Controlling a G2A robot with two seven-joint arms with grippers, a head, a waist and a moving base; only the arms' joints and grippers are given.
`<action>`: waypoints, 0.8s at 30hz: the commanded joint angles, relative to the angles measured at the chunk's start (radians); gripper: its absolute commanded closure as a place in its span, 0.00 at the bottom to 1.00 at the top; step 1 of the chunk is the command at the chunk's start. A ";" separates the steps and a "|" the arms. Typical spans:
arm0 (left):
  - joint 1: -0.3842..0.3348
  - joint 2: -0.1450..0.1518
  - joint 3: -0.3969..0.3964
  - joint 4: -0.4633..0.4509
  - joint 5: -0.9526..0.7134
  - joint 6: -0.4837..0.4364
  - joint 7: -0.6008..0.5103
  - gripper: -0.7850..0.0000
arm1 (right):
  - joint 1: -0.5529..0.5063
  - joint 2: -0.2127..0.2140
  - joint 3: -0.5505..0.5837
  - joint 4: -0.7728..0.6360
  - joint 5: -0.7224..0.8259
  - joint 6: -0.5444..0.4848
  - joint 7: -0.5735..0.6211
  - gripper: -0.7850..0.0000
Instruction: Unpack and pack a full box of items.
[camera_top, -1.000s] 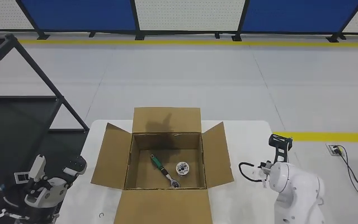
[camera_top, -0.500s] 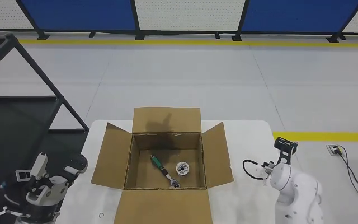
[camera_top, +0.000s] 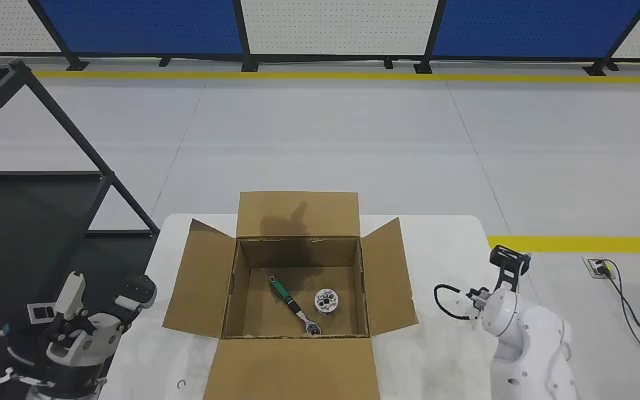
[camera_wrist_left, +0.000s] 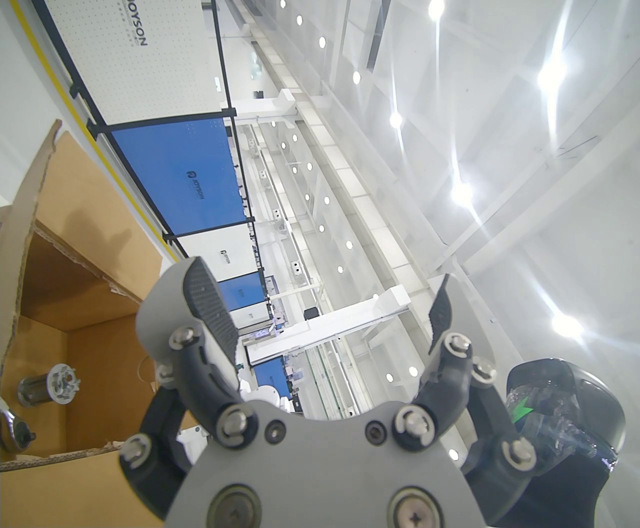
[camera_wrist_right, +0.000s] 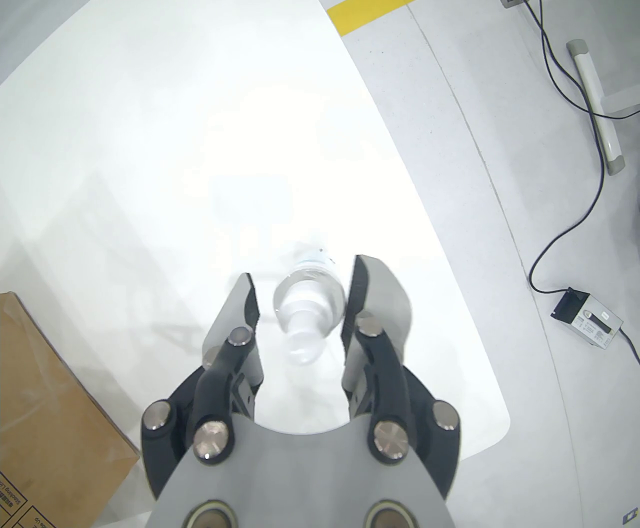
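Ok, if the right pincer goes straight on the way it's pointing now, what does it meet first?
The clear bottle, standing between the open fingers of the right pincer; its cap is nearest. Beneath it lies the white table. Depth is unclear, but the bottle looks inside the gap.

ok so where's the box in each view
Top view: box mid-table, flaps open.
Left wrist view: box past the open left claw, inside showing.
Right wrist view: box corner beside the right claw, on the table.
Landmark: wrench in the box, top and left wrist views.
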 joint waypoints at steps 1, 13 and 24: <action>0.000 0.000 0.000 0.001 -0.001 0.000 0.001 0.00 | -0.001 0.001 0.004 -0.013 0.002 0.002 0.002 0.00; -0.010 0.002 -0.007 0.016 -0.006 0.002 0.017 0.00 | -0.080 0.001 -0.062 -0.486 0.170 -0.112 0.101 0.00; 0.002 -0.001 -0.020 0.027 -0.049 -0.013 0.044 0.00 | -0.057 -0.001 -0.379 -0.695 0.240 -0.229 0.219 0.00</action>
